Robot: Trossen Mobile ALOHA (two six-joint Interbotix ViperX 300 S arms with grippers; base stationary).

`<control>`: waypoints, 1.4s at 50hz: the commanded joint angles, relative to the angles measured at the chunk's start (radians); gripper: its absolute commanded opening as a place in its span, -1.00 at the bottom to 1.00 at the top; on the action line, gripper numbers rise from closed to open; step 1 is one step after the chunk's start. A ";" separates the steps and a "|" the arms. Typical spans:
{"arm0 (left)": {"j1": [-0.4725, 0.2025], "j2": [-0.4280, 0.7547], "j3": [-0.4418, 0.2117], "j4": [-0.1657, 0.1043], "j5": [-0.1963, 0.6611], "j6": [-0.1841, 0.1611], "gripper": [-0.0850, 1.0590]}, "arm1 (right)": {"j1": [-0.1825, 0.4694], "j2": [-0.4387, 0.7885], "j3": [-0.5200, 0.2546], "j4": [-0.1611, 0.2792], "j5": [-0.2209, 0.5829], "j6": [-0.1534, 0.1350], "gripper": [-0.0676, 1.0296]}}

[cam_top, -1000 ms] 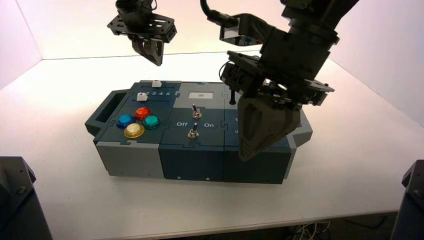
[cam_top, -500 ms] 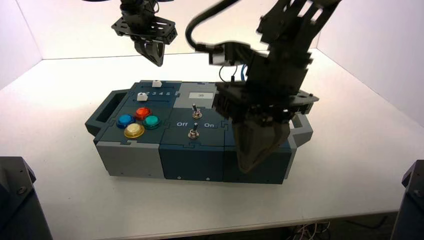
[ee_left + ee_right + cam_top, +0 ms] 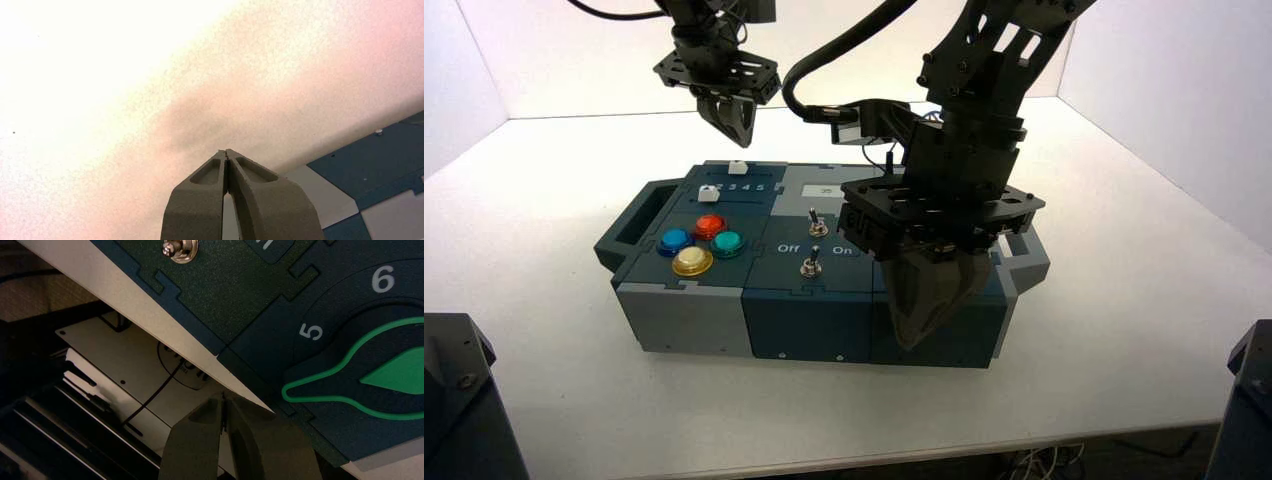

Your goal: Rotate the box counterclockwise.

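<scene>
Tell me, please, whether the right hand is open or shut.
Shut: in the right wrist view, the right hand's two fingertips meet.

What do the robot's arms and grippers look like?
Both arms look black, with angular plates full of round holes and slots, and thick black cables looping alongside. The left gripper and right gripper each have two dark grey-brown, wedge-shaped fingers with tapering tips.

"What are we seeing up close?"
"Our right gripper [image 3: 224, 397] — fingertips together — by the edge of the teal panel [image 3: 260, 360], plus a green-outlined dial [image 3: 400, 372] near 5 and 6."
"And a metal toggle [image 3: 181, 249], yep."
</scene>
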 commanded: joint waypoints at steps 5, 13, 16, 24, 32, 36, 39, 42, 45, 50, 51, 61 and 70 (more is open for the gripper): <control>0.005 -0.014 -0.017 -0.009 0.020 0.021 -0.91 | 0.003 -0.011 -0.011 -0.009 -0.023 0.011 -0.92; -0.003 -0.014 -0.012 -0.009 0.031 0.031 -0.91 | 0.002 -0.009 0.003 -0.025 -0.040 0.025 -0.92; -0.006 -0.014 -0.012 -0.011 0.035 0.032 -0.91 | -0.002 -0.006 0.008 -0.029 -0.046 0.031 -0.92; -0.014 -0.009 -0.012 -0.011 0.041 0.034 -0.91 | -0.003 0.009 0.012 -0.051 -0.051 0.051 -0.92; -0.028 0.000 -0.011 -0.011 0.051 0.037 -0.91 | -0.003 0.026 0.012 -0.072 -0.058 0.071 -0.92; -0.032 0.005 -0.006 -0.011 0.057 0.040 -0.91 | -0.003 0.026 0.011 -0.074 -0.061 0.074 -0.92; -0.035 0.008 -0.005 -0.011 0.061 0.044 -0.90 | -0.003 0.026 0.011 -0.072 -0.061 0.075 -0.92; -0.038 0.009 -0.003 -0.012 0.066 0.046 -0.91 | -0.003 0.025 0.011 -0.074 -0.063 0.077 -0.92; -0.040 0.014 -0.003 -0.014 0.075 0.054 -0.91 | -0.006 0.021 0.012 -0.072 -0.061 0.080 -0.92; -0.041 0.015 -0.003 -0.018 0.084 0.063 -0.91 | -0.012 0.020 0.012 -0.072 -0.061 0.080 -0.92; -0.041 0.017 -0.003 -0.018 0.087 0.066 -0.91 | -0.014 0.018 0.014 -0.074 -0.061 0.080 -0.92; -0.048 0.012 -0.002 -0.028 0.114 0.094 -0.91 | -0.055 0.002 0.025 -0.075 -0.063 0.081 -0.92; -0.054 0.011 -0.002 -0.028 0.124 0.098 -0.91 | -0.086 -0.021 0.026 -0.078 -0.061 0.083 -0.92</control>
